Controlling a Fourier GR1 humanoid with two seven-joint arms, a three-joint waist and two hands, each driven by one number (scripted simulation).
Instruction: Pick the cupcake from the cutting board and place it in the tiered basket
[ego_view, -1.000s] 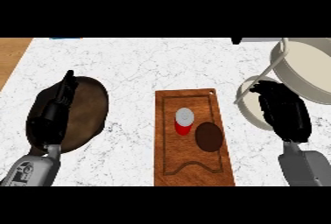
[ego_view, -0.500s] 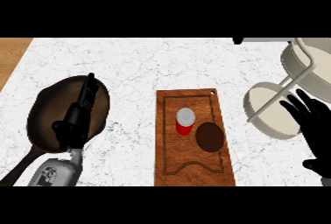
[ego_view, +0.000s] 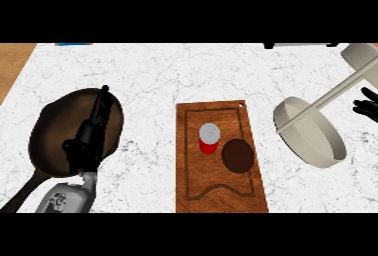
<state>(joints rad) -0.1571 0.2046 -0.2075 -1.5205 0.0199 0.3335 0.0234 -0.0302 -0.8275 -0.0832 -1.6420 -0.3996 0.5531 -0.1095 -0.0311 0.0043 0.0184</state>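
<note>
Step in hand: the reach toward the cupcake is, by my judgement, only beginning; nothing is being held yet.
Cupcake (ego_view: 210, 138): sitting on the cutting board (ego_view: 218, 192), dark brown and round, in the board's middle part.
Neighbour on the board: a red can with a silver-grey top is standing just beside the cupcake on its left and a little farther from the robot.
Tiered basket (ego_view: 310, 131): standing to the right of the board, its lower cream tray facing up and a slanted post rising toward an upper tier at the view's top right corner.
Right hand (ego_view: 366, 107): showing only at the right edge, just past the basket's post; a few dark fingertips are poking in, and whether it is spread or closed cannot be told.
Left hand (ego_view: 92, 132): hanging over the dark frying pan (ego_view: 53, 131) at the left, fingers straight and together, gripping nothing.
Doing it well: the right hand is the nearer one to both basket and board; it should be coming across above the basket's rim and post, then descending on the cupcake from above, closing round it, while keeping clear of the red can.
Risk: a sideways sweep could be knocking the post or toppling the cupcake.
</note>
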